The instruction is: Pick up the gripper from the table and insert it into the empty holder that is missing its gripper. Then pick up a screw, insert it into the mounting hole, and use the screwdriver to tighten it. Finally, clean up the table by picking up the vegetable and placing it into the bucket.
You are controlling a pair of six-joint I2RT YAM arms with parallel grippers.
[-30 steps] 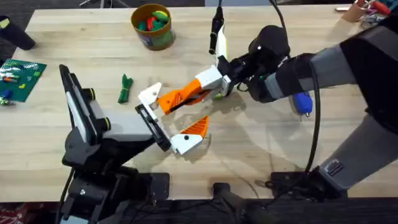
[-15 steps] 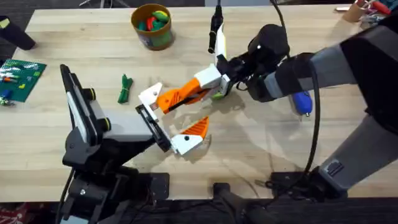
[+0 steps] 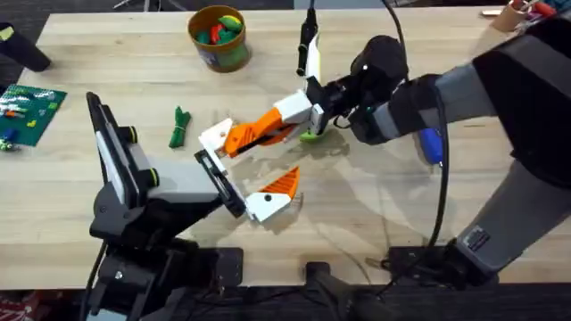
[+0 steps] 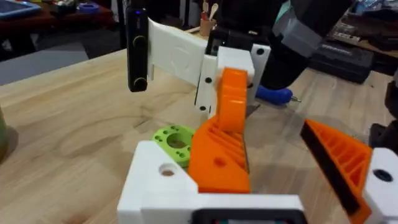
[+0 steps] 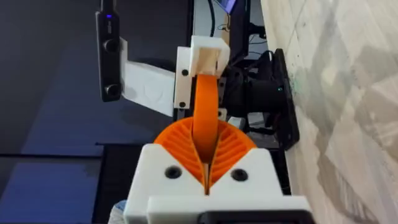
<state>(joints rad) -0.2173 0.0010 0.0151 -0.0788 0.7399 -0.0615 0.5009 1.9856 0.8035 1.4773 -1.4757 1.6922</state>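
My right gripper (image 3: 300,113) is shut on the gripper (image 3: 252,135), a long orange wedge, and holds it slanted above the table. The wedge's far end lies against the holder (image 3: 214,135), the white bracket on my left arm. In the left wrist view the gripper (image 4: 221,146) rests on the holder (image 4: 158,183). In the right wrist view the orange pads (image 5: 231,146) clamp the gripper (image 5: 205,118). My left gripper (image 3: 247,164) is open; its twin bracket carries an orange triangle (image 3: 282,182). The vegetable (image 3: 179,126) lies left of the holder. The bucket (image 3: 218,37) stands at the back. The screwdriver (image 3: 432,145) is partly behind my right arm. The screw is out of view.
A light-green disc with holes (image 3: 310,135) lies under the right gripper and shows as the disc (image 4: 174,138) in the left wrist view. A green board (image 3: 28,109) sits at the left edge. Small items (image 3: 522,13) crowd the back right corner.
My right gripper has shifted slightly left and toward the back with the orange gripper, bringing it closer against the holder. The left arm has stayed still.
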